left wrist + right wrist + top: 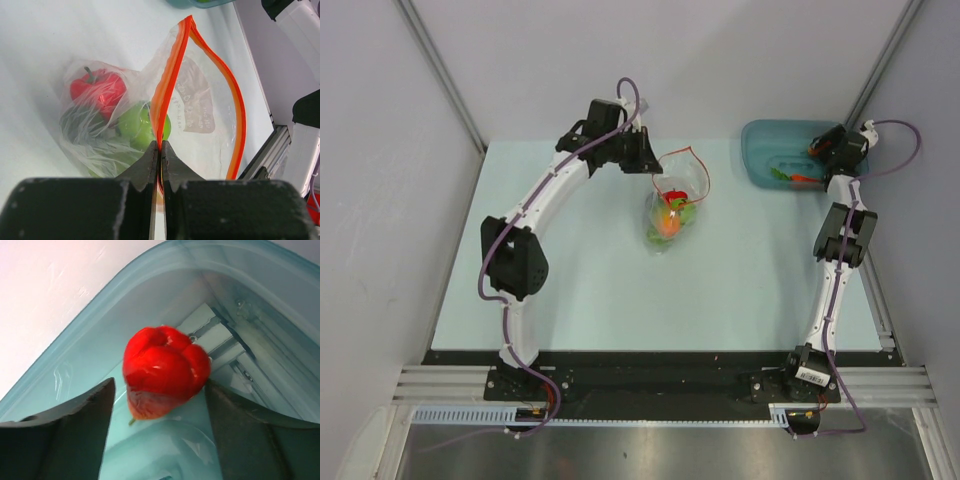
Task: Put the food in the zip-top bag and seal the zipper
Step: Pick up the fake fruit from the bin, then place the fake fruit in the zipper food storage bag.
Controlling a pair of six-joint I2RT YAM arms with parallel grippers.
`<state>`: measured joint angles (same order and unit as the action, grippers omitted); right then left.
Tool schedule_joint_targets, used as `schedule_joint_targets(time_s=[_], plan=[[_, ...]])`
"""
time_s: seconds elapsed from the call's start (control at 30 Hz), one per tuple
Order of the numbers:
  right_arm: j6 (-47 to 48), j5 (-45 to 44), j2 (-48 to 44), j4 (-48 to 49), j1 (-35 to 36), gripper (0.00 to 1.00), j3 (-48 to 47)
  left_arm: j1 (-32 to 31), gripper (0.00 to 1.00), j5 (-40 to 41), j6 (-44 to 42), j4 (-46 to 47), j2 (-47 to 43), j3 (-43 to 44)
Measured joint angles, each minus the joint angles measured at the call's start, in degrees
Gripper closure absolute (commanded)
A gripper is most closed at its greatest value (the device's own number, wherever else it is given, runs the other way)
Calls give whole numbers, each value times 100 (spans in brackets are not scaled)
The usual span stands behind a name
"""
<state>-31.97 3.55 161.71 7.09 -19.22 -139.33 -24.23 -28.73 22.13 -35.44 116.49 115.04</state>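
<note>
The clear zip-top bag point(672, 205) lies mid-table with its mouth open. It holds a red piece point(97, 90), a green ball point(140, 125) and an orange-yellow one point(667, 224). My left gripper point(161, 146) is shut on one side of the red-orange zipper point(172, 75) and holds the mouth up. My right gripper point(160, 390) is open inside the teal tray point(765, 150), its fingers on either side of a glossy red toy pepper point(165, 367); the right finger touches it. A carrot with green top point(795, 178) lies in the tray.
The tray stands at the back right, close to the enclosure wall point(910, 90). A metal frame rail point(267, 150) runs along the table's right edge. Grey walls close in the left and back.
</note>
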Motion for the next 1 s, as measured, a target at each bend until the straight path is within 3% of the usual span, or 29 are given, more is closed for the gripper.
schedule_joint_targets(time_s=[0.17, 0.3, 0.57, 0.7, 0.8, 1.0], plan=[[-44, -33, 90, 168, 15, 43, -37, 15, 92, 0, 33, -2, 55, 26], [-42, -2, 96, 236, 46, 62, -59, 20, 92, 0, 37, -13, 94, 26], [-44, 304, -151, 627, 107, 76, 321, 22, 94, -2, 37, -20, 98, 26], [-61, 640, -765, 802, 162, 87, 1047, 20, 98, -2, 37, -17, 98, 26], [-57, 1110, -1572, 885, 258, 90, 1794, 17, 100, -4, 37, -17, 98, 24], [201, 2288, -3742, 1093, 772, 89, 3388, 0, 100, -7, 48, 28, 98, 2]])
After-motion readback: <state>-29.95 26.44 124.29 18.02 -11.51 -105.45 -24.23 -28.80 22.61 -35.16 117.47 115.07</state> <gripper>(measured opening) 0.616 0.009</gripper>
